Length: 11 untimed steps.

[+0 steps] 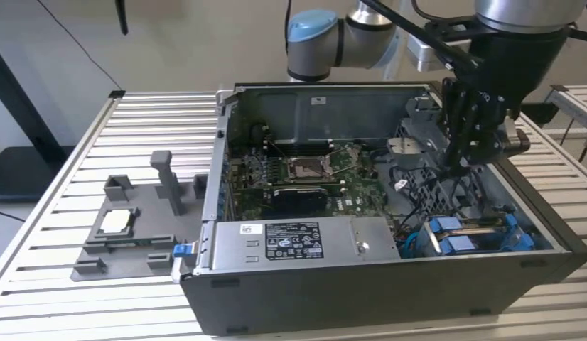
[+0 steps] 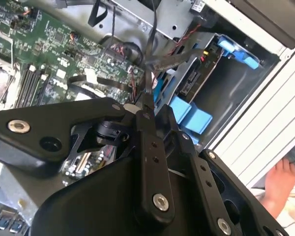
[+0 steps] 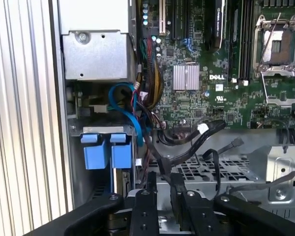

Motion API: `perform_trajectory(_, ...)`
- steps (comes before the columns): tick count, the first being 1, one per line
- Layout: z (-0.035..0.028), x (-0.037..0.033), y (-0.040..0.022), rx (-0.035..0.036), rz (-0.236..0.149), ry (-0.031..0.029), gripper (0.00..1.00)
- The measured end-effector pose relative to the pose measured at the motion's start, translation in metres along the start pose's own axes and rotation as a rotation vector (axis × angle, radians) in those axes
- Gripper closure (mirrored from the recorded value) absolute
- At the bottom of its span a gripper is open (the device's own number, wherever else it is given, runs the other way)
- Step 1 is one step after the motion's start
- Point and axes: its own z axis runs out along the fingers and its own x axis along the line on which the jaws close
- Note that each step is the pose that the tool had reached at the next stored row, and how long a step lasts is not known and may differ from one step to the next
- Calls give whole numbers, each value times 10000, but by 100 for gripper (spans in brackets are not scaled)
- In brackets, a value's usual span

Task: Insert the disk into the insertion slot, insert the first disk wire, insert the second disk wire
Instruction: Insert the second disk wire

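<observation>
exterior view: open pc case (image 1: 389,298) lies on a slatted metal surface (image 1: 151,121). the arm comes in from above on the exterior view's right. gripper (image 1: 460,165) is down inside the case, over the black cable clutter beside the motherboard (image 1: 313,174). disk (image 1: 457,245) sits low in the near corner of the case on the exterior view's right, blue carrier tabs facing up. grey power supply (image 1: 293,240) is just beside it toward the exterior view's left. outside the case on that side, a grey fixture (image 1: 132,241) lies on the surface with a small square part (image 1: 118,222) resting on it.

second wrist view: gripper (image 2: 147,103) hangs over the motherboard edge, near the drive cage. a thin black cable (image 2: 150,49) runs right up to its tip. cannot tell whether the gripper is open, closed or clamped on that cable. disk (image 2: 194,81) is seated inside the insertion slot (image 2: 186,66), with the blue carrier at the cage mouth. a flat black cable (image 2: 172,60) ends near the disk's exposed edge; cannot tell if it is plugged in. a person's hand (image 2: 280,179) is outside the case, past the surface edge.

first wrist view: gripper (image 3: 163,181) is at a perforated grey bracket (image 3: 206,169), with black cables looping just ahead of it. the disk's two blue tabs (image 3: 108,150) sit between the gripper and the power supply (image 3: 98,46). a blue cable (image 3: 130,115) curls next to the tabs.
</observation>
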Motion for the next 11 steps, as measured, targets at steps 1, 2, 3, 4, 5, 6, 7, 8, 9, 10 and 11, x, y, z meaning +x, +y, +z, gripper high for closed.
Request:
perform_trajectory(1,-3,1,31,112,-3,3,73)
perform_trajectory(2,-5,2,57,201,-6,13,73)
perform_trajectory(3,-4,2,84,278,-8,26,73)
perform_trajectory(4,-4,3,111,325,-11,36,73)
perform_trajectory(5,-3,2,137,352,-14,43,73)
perform_trajectory(6,0,2,161,370,-23,52,73)
perform_trajectory(7,3,2,178,376,-39,64,73)
perform_trajectory(8,6,1,190,381,-66,84,73)
perform_trajectory(9,10,1,199,386,-108,116,73)
perform_trajectory(10,15,0,205,390,-155,153,73)
perform_trajectory(11,21,-2,212,392,-212,189,73)
